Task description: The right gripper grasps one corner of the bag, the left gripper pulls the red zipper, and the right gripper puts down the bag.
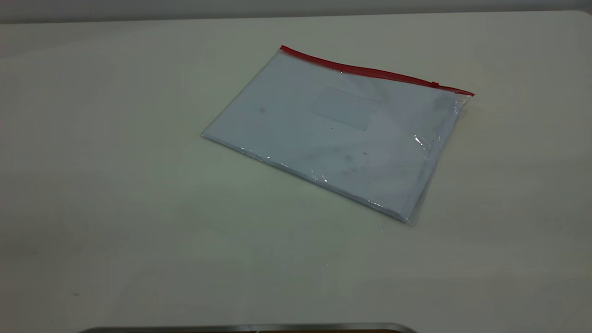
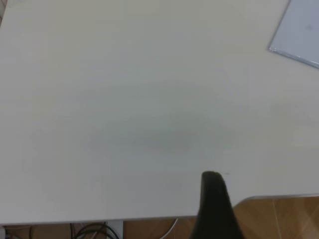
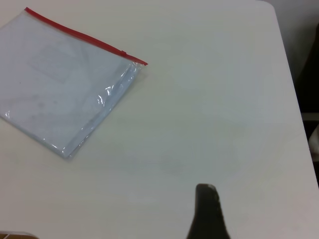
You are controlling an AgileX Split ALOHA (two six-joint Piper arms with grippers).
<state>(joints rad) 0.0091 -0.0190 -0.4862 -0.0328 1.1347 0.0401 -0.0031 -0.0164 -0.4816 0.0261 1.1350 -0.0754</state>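
Bag (image 1: 340,132) lies flat on the desk (image 1: 115,208), toward the far edge and right of centre in the exterior view, turned at a slant to the desk edges. White paper fills it; the clear plastic is creased and glints near the right-hand short side. Red zipper (image 1: 374,71) runs along the long edge facing the far side of the desk, with the small slider tab (image 1: 434,84) sitting close to the right end of the strip. Corner (image 1: 468,93) where the strip ends points toward the desk's right edge and rests on the surface, nothing touching it. Faint rectangular label window (image 1: 344,107) shows in the bag's middle, nearer the zipper; no writing, brand or mark can be read on it or anywhere on the bag. Neither arm appears in the exterior view. Left gripper (image 2: 215,201) shows only as one dark tip over bare desk near the near edge, well apart from the bag's plain corner (image 2: 273,49); cannot tell how its fingers stand. Right gripper (image 3: 208,211) likewise shows a single dark tip above bare desk, well apart from the bag (image 3: 65,84); finger state cannot be told.
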